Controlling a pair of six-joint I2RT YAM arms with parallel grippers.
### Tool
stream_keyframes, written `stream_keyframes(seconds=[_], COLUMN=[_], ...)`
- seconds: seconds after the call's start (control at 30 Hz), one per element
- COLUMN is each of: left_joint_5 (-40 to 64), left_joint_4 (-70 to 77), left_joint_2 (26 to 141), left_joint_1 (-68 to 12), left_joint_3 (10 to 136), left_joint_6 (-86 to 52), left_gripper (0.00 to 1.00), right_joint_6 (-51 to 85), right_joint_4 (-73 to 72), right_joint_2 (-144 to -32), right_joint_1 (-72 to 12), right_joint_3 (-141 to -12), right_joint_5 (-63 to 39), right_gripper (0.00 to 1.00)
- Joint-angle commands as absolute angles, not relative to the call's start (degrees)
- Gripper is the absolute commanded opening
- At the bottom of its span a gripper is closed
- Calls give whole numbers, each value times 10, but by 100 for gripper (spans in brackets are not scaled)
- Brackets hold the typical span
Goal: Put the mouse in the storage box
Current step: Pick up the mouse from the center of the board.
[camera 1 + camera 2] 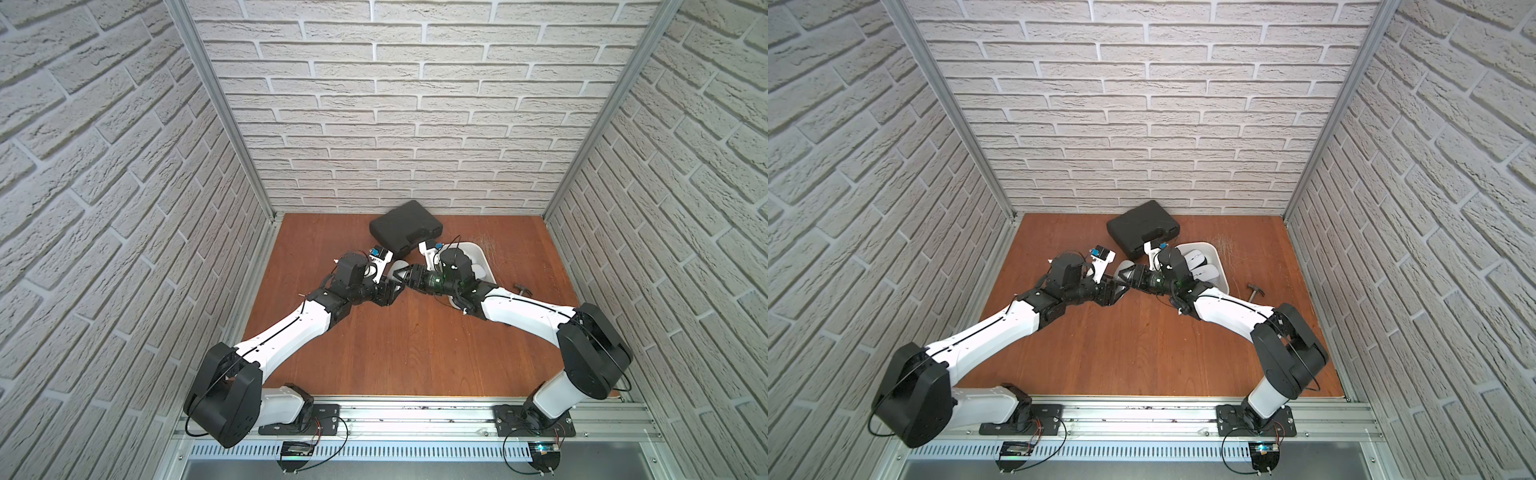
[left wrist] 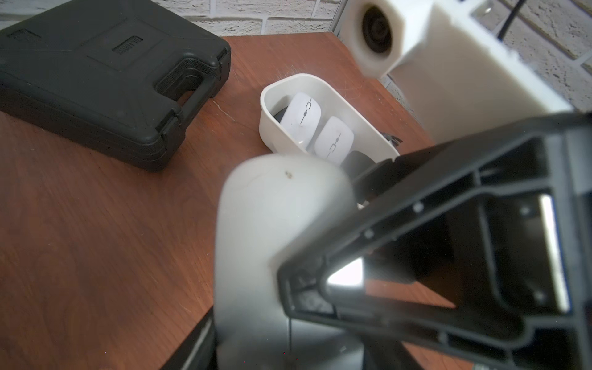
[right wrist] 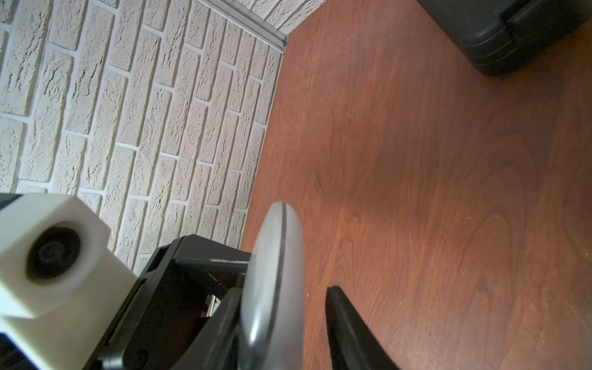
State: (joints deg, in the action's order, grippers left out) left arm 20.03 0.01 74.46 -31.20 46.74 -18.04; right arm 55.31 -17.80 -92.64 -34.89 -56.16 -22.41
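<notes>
Left gripper (image 1: pixel 395 286) was pressed together on the mouse (image 2: pixel 282 230), pinching the flat white body by its two side edges. The right wrist view showed the mouse (image 3: pixel 275 288) edge-on, with a black finger of the left gripper beside it.

Right gripper (image 1: pixel 409 279) met the left gripper tip to tip at mid-table, and its jaws straddled the same mouse. One finger (image 3: pixel 224 320) lay against one face. The opposite finger (image 3: pixel 349 330) stood just off the other face, with a strip of table visible between them, so the jaws were spread and not clamped.

In both top views, the free end of the mouse (image 1: pixel 399 266) projected beyond the two grippers toward the back wall. The mouse was outside the storage box (image 2: pixel 266 128), near the box wall that faced the left arm. Whether it touched that wall could not be determined.

The storage box (image 1: pixel 484 257) sat on the table (image 1: pixel 415 345), partly under the right arm's wrist. It contained two white mice (image 2: pixel 299 118) lying side by side, with a dark object beside them that was too obscured to identify.

A black case (image 1: pixel 405 226) lay closed and flat near the back wall, just beyond the box and the grippers. A small T-shaped tool (image 1: pixel 519 289) lay on the table on the far side of the box from the left arm, close to the right arm's forearm.
</notes>
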Motion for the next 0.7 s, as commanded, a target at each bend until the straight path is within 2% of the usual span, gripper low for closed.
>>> stream_keyframes(seconds=[0.0, 0.33, 0.37, 0.53, 0.6, 0.67], left_joint_5=[213, 213, 213, 199, 189, 184], left_joint_4=[30, 30, 30, 26, 25, 23], left_joint_2=[728, 730, 730, 722, 715, 707], left_joint_1=[-310, -310, -309, -310, -310, -310], left_joint_3=[459, 462, 462, 458, 454, 451], left_joint_6=[-178, -178, -178, -181, -184, -185], left_gripper=[48, 49, 52, 89, 97, 98], right_joint_6=[557, 556, 555, 549, 546, 541], right_joint_4=[-209, -212, -211, -207, -206, -203], right_joint_2=[-933, -939, -939, -938, -937, -936], right_joint_1=[-358, -363, -363, -363, -363, -363], right_joint_3=[-577, -582, -583, -585, -584, -584], right_joint_5=[-234, -236, -236, -232, -226, -224], right_gripper=[43, 22, 20, 15, 14, 14])
